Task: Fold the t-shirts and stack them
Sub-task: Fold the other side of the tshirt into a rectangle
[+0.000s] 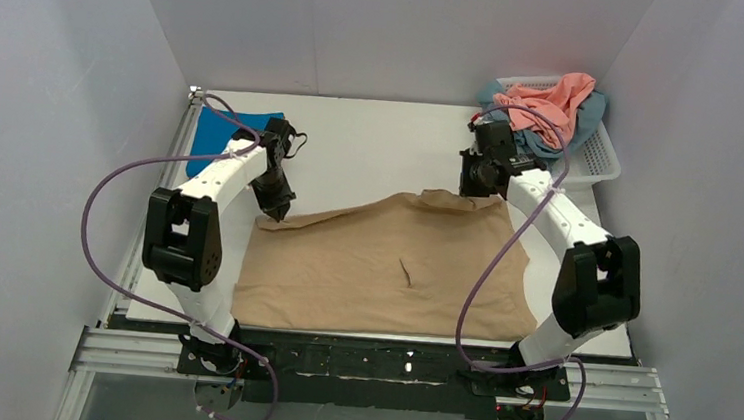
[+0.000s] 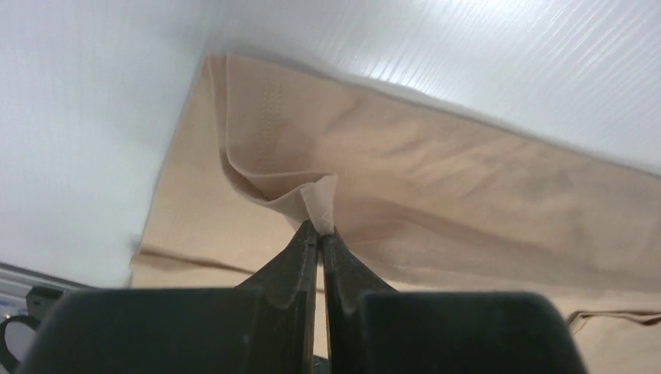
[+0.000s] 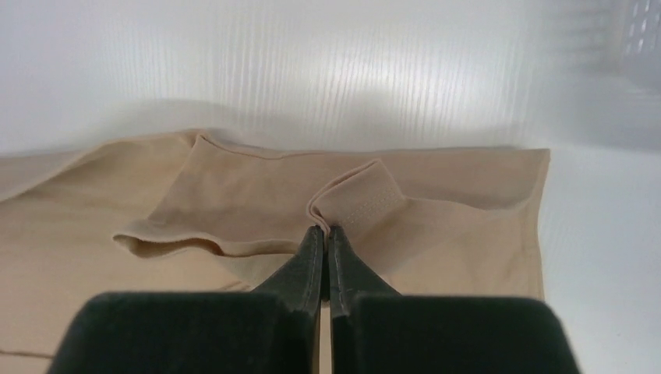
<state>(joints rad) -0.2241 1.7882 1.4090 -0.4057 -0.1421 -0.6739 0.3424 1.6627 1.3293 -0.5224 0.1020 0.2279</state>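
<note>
**Tan shirt pinched at two far points, first fold judged to be in hand**

The tan-beige t-shirt [image 1: 384, 266] is spread over the middle of the table [image 1: 374, 135], with its near edge along the table's near side; its far edge is held at two places. The left gripper [image 1: 276, 207] is seen with its jaws pressed together on a small peak of hem at the far-left corner; the right gripper [image 1: 475, 190] is likewise closed, with a raised loop of stitched hem caught between its tips near the far-right corner. In both wrist views the cloth is lifted only slightly around the pinch; the rest lies flat, with one small crease at the centre.

The bright blue t-shirt [image 1: 215, 136] lies at the far left of the table, behind the left arm; the salmon-pink t-shirt [image 1: 554, 99] and the dusty teal-blue t-shirt [image 1: 584, 121] are heaped in the white basket [image 1: 600, 163] at the far right.

The step is judged to be the first fold of the tan shirt, with most of the task left. For the next move, both grips would need to be raised level and carried together towards the near edge; the spacing should be kept so that the edge is not slackened. The pinches look shallow, so a slip is to be watched for.
</note>
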